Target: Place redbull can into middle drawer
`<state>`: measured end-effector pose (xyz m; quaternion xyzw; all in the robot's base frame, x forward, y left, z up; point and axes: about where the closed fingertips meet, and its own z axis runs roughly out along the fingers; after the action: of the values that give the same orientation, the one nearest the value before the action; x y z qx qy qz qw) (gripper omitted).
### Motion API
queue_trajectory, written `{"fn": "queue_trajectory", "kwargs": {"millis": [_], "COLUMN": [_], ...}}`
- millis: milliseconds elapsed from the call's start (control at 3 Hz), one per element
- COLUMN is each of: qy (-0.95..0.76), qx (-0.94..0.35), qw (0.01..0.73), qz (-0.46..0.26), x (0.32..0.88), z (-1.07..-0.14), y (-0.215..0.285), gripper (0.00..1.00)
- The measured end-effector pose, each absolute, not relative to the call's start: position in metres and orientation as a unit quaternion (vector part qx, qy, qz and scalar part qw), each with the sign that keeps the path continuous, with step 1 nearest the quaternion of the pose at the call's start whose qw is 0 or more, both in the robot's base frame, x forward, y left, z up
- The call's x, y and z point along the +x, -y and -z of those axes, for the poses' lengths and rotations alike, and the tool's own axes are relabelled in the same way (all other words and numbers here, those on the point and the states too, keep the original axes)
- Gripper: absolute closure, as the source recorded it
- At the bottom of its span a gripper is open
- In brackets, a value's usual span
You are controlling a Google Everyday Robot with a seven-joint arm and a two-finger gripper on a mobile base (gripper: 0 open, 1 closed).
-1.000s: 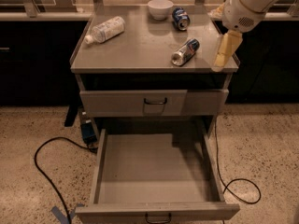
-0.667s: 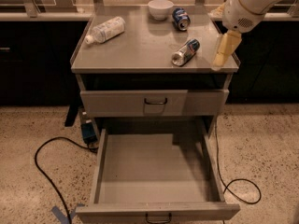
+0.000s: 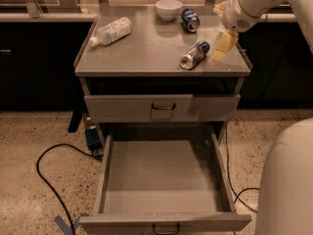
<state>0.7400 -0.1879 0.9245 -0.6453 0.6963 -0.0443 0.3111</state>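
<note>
Gripper (image 3: 222, 45) hangs just right of the lying can (image 3: 194, 55), its jaws open and empty; drawer (image 3: 164, 180) below the can gapes open

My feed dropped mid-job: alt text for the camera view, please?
The redbull can lies on its side on the cabinet top, the gripper close beside it. The middle drawer below is pulled open; a bottle, bowl and dark blue can share the top.
</note>
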Motion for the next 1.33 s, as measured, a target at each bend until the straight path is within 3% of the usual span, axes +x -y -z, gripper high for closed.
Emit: {"fn": "queue_trajectory", "kwargs": {"millis": [667, 1333], "qy": [-0.681, -0.658], "qx": [-0.66, -0.669], "qw": [0.315, 0.342], "qz": [-0.039, -0.047], "x": [0.767, 0.774], "z": [-0.88, -0.883], "y": [0.181, 0.173], "gripper": [0.0, 0.0]}}
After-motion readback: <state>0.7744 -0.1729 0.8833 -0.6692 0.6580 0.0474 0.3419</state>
